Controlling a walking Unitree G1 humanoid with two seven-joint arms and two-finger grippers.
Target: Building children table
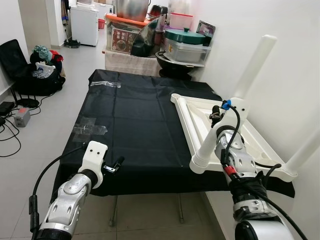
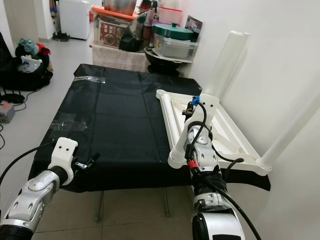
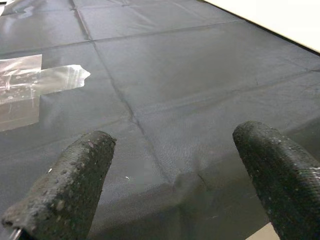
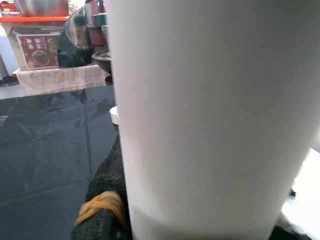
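Observation:
A white children's table (image 1: 200, 107) lies upside down on the right side of a black-covered table (image 1: 135, 125). Two white legs stand up from it, one at the near left corner and one at the near right corner (image 1: 306, 150). My right gripper (image 1: 216, 117) is shut on the white leg (image 1: 205, 150) at the frame's near left corner. The leg (image 4: 210, 115) is pressed against a black finger (image 4: 107, 200) in the right wrist view. My left gripper (image 1: 116, 165) rests open at the black table's front edge, with nothing between its fingers (image 3: 75, 180).
Strips of clear tape (image 1: 89, 127) are stuck on the black cover's left side, with more tape (image 1: 105, 84) at the far edge. Pots and containers (image 1: 185, 42) crowd the back. A black bag (image 1: 35, 70) and cables lie on the floor at left. A white wall runs close along the right.

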